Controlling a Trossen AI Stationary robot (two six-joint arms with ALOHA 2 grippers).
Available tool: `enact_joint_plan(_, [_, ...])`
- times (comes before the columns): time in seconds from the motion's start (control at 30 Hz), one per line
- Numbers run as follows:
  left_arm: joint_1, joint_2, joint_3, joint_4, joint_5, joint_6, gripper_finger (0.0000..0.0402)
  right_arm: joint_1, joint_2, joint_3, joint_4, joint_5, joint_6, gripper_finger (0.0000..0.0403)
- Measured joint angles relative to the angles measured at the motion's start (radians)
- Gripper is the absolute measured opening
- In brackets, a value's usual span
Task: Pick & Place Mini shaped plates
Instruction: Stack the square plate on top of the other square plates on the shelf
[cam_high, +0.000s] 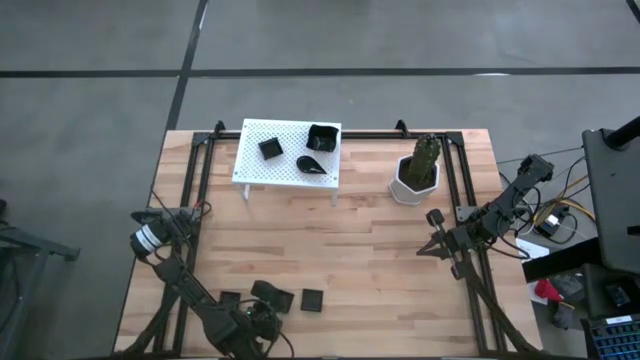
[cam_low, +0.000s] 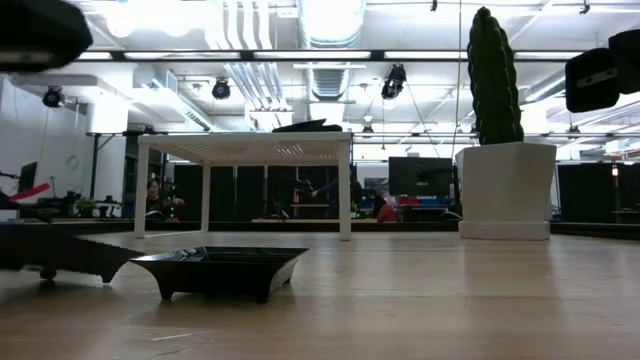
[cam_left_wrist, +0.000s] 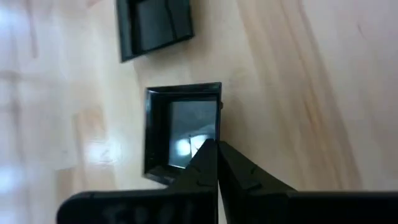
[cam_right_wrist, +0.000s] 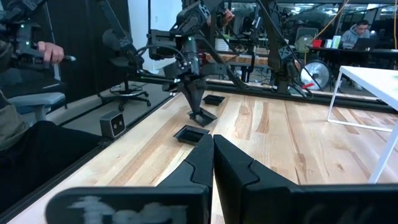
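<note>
On square plate's (cam_left_wrist: 180, 127) rim, left claw (cam_left_wrist: 216, 149).

Glossy black plate (cam_left_wrist: 180, 127), pale wooden table (cam_left_wrist: 298, 81)

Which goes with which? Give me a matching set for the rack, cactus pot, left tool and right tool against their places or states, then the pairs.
Things:
1. white rack
2. cactus pot
3. left tool
4. right tool

Places or states:
A. shut, idle over the table's right side
B. at the near edge, shut on a square mini plate's rim
C. far side, three black mini plates on top
D. right of the rack, on the wood

Pairs: 1-C, 2-D, 3-B, 4-A
</note>
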Motion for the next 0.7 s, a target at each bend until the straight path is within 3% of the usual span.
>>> enact_joint_plan(0.47, [0.007, 0.0, 0.189, -0.432, -0.183, -0.176, 0.0, 0.0, 0.0, 0.0, 0.0, 0.0, 0.0, 0.0008])
enact_joint_plan(0.7, [0.066, -0.003, 0.245, -0.625, -0.239, -0.313, 0.0, 0.0, 0.0, 0.0, 0.0, 0.0, 0.001, 0.0008])
